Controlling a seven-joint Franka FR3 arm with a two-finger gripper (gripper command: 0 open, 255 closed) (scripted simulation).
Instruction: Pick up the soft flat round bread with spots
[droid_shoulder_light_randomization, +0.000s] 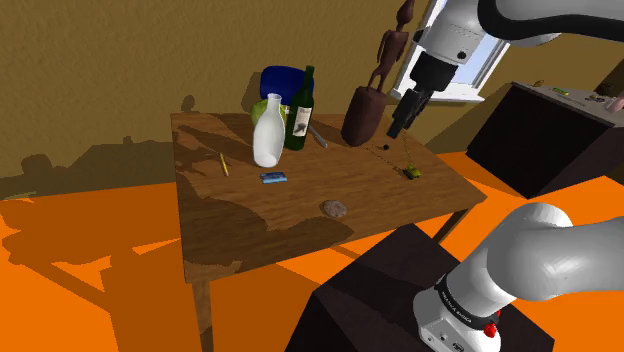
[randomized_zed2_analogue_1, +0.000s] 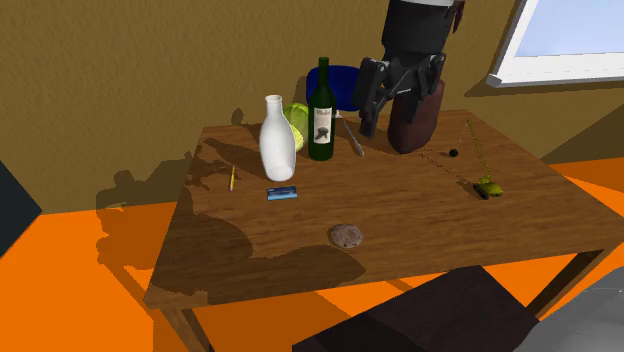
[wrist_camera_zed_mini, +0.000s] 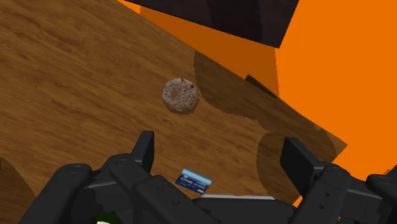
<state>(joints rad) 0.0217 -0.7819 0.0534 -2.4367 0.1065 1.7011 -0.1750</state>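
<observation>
This looks like the approach step: the jaws hang empty and spread apart, high over the counter (droid_shoulder_light_randomization: 400, 190) beside the brown vase (droid_shoulder_light_randomization: 362, 115). The spotted flat bread (droid_shoulder_light_randomization: 334, 208) lies alone on bare wood near the stand-side edge. Next, I'd say, a swing across and a straight descent. There's plenty of room, though the edge sits close.

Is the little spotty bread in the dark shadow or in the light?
In the light. Shoulder view: the greyish flat round spotted bread sits beside a big shadow on the brown wooden table. Second exterior view: shadow starts just below it. Wrist view: bread lit, shadow alongside.
</observation>
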